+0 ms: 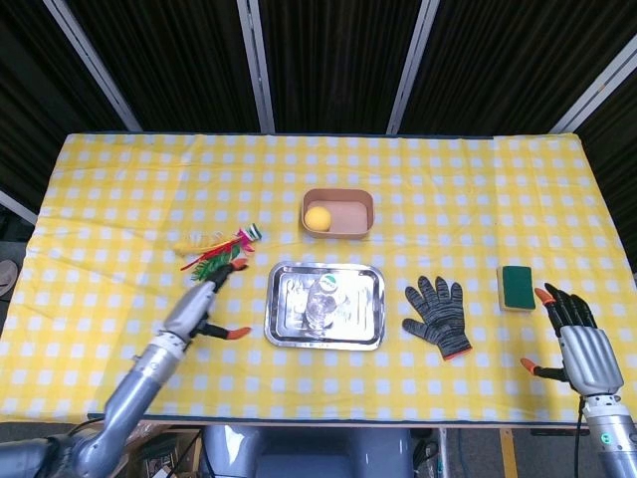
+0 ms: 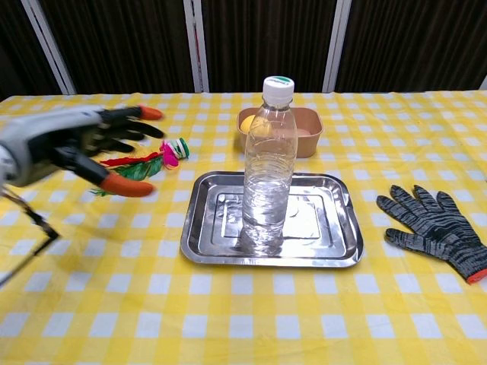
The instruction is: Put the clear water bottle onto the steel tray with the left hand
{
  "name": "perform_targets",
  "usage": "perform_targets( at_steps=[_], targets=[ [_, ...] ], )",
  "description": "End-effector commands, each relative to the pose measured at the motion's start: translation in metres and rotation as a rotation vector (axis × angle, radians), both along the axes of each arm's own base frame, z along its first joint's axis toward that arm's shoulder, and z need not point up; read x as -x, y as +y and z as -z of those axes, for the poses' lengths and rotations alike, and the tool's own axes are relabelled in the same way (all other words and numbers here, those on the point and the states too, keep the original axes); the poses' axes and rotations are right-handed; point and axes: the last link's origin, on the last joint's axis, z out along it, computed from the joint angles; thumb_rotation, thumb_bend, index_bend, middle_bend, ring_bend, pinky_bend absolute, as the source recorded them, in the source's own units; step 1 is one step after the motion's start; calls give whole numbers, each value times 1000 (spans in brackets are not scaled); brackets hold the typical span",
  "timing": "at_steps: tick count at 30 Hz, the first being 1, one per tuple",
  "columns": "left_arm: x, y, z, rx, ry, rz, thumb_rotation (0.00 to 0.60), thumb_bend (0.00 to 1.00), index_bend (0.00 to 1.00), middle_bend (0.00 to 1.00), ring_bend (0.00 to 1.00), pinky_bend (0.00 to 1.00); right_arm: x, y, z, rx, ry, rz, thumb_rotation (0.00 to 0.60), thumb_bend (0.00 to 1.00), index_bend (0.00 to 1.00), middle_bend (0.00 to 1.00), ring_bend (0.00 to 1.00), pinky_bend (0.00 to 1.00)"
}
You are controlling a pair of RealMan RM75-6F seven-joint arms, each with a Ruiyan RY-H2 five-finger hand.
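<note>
The clear water bottle (image 2: 268, 167) with a white-and-green cap stands upright on the steel tray (image 2: 335, 228) at the table's middle; from above, the bottle (image 1: 323, 299) shows inside the tray (image 1: 370, 311). My left hand (image 2: 84, 148) hovers open to the left of the tray, fingers spread, apart from the bottle; in the head view the left hand (image 1: 199, 309) sits left of the tray near the feathers. My right hand (image 1: 575, 337) is open at the table's front right edge, holding nothing.
A feather toy (image 1: 219, 249) lies left of the tray. Behind the tray is a tan bowl (image 1: 338, 212) with a yellow ball (image 1: 317, 218). A grey knit glove (image 1: 438, 315) lies right of the tray, a green sponge (image 1: 516, 287) further right.
</note>
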Motion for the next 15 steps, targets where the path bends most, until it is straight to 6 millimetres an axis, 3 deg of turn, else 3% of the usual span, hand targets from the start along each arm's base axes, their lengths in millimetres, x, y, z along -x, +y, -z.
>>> perform_targets(
  at_steps=[1, 7, 15],
  targets=[
    [82, -48, -67, -333, 311, -57, 600, 228, 28, 100, 0, 0, -2, 0, 0, 12, 13, -15, 600, 50, 54, 0, 0, 0],
    [136, -55, -82, -507, 527, -100, 600, 236, 86, 110, 0, 0, -1, -4, 0, 42, 37, -25, 600, 50, 54, 0, 0, 0],
    [143, -61, -82, -495, 589, -87, 600, 238, 142, 134, 0, 0, 1, -5, -3, 77, 35, -36, 600, 49, 54, 0, 0, 0]
  ],
)
